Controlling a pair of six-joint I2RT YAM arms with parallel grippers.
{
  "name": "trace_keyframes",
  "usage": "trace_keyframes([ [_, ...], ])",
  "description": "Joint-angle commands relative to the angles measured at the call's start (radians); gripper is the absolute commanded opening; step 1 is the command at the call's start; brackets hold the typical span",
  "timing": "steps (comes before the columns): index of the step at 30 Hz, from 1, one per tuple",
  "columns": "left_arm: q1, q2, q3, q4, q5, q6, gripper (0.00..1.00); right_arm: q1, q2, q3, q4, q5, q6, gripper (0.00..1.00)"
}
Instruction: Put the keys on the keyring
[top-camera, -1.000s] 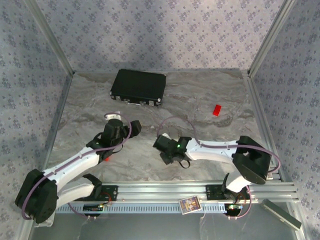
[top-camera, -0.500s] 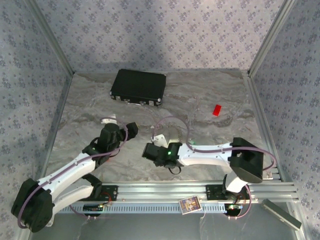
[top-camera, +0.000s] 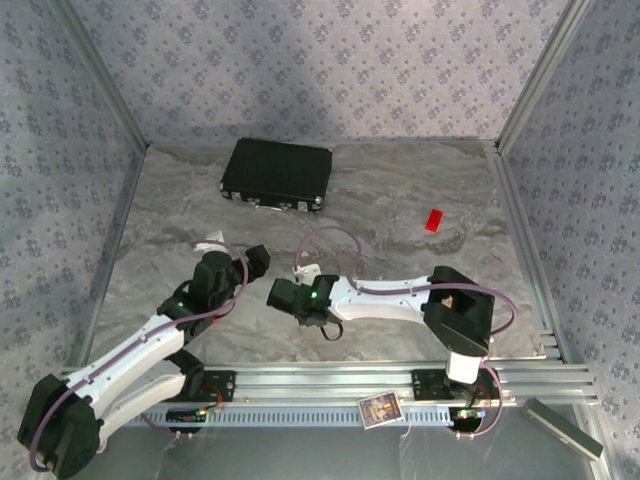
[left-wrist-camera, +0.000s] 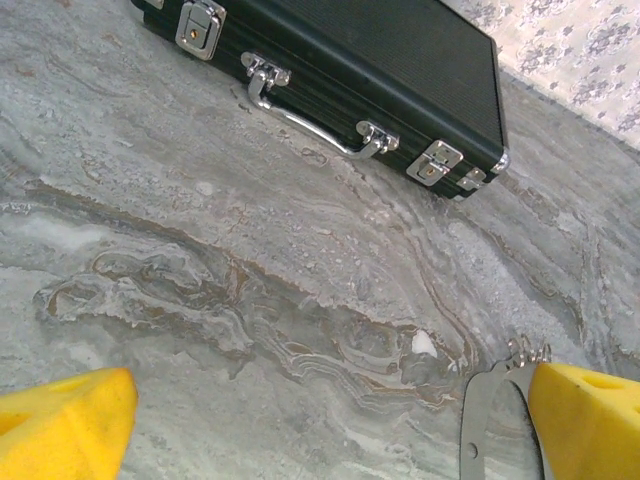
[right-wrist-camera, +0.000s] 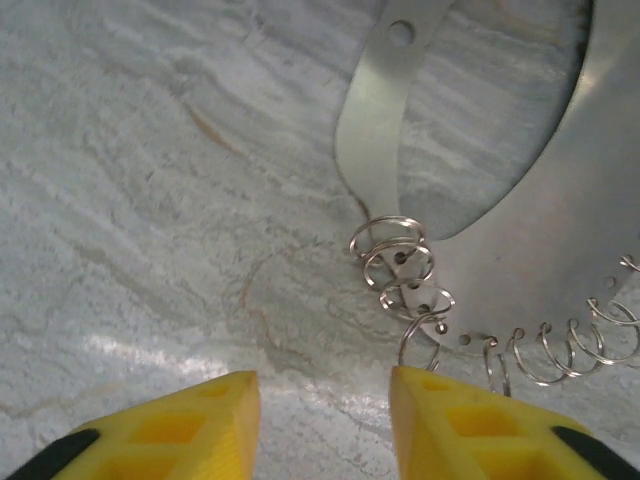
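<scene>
The keyring shows as a flat silver crescent plate (right-wrist-camera: 545, 250) lying on the marble table, with several small split rings (right-wrist-camera: 398, 262) along its edge. My right gripper (right-wrist-camera: 322, 412) is open just short of it. Bare table lies between its yellow fingers, and the nearest ring sits against the tip of the right finger (right-wrist-camera: 450, 410). In the left wrist view one end of the plate (left-wrist-camera: 487, 420) lies beside the right finger (left-wrist-camera: 590, 420) of my open left gripper (left-wrist-camera: 330, 430). From above, the two grippers (top-camera: 257, 260) (top-camera: 279, 295) sit close together at centre-left. The keys are out of view.
A shut black case (top-camera: 277, 173) with silver latches and a handle (left-wrist-camera: 310, 125) lies at the back. A red rectangular block (top-camera: 433, 220) rests at the right. A small picture card (top-camera: 380, 409) leans on the front rail. Patterned walls enclose the table.
My right arm has swung left across the table, bringing its gripper close to the left one. My left arm has drawn back a little toward the left.
</scene>
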Motion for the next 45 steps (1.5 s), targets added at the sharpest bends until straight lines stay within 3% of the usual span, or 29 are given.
trace_keyframes([
  [1, 0.004, -0.007, -0.005, 0.011, 0.005, 0.010, 1.00, -0.023, 0.027, 0.030, -0.097, 0.050, 0.058, 0.35],
  [15, 0.004, 0.095, 0.049, 0.044, 0.053, 0.040, 1.00, -0.035, 0.056, 0.015, -0.078, -0.030, -0.011, 0.37],
  [26, 0.004, 0.159, 0.070, 0.064, 0.075, 0.032, 1.00, -0.058, 0.060, -0.022, -0.064, -0.050, -0.042, 0.33],
  [38, 0.005, 0.204, 0.090, 0.082, 0.093, 0.037, 1.00, -0.062, -0.021, -0.072, -0.167, -0.002, -0.110, 0.33],
  [45, 0.004, 0.212, 0.094, 0.083, 0.095, 0.035, 1.00, -0.084, 0.023, -0.067, -0.155, -0.028, -0.140, 0.27],
])
